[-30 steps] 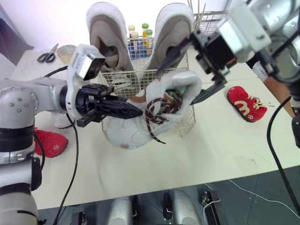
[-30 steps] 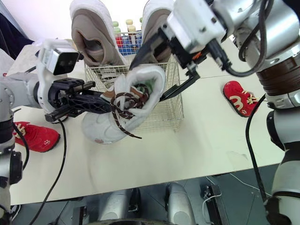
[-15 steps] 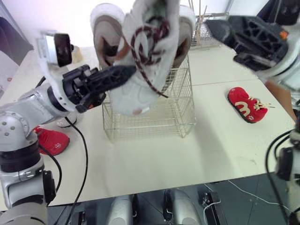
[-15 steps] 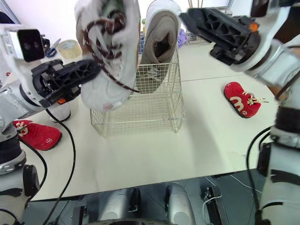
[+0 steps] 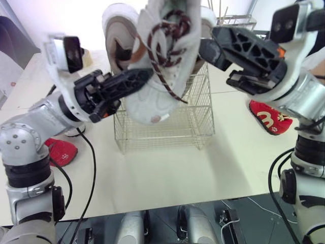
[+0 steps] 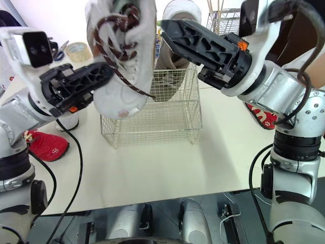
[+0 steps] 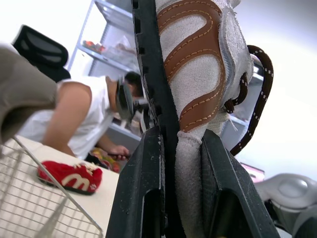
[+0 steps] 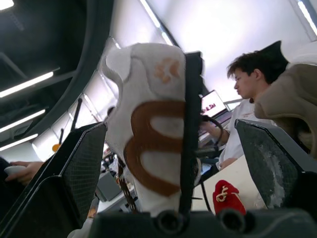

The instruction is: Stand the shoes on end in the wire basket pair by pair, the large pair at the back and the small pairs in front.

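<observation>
- Clamped between the fingers of the left claw [image 5: 139,80]: white sneaker [image 5: 162,56] with brown laces, held on end at upper centre of the frame, above the wire basket [image 5: 162,122].
- Spread wide apart at upper right, just beside the sneaker: right claw [image 8: 171,129], gripping nothing.
- Standing on end at the back of the basket: large beige pair [image 5: 118,43].
- Lying on the bench [image 5: 167,168]: one small red shoe [image 5: 268,118] at right, another red shoe [image 5: 60,151] at lower left, both outside the basket.
</observation>
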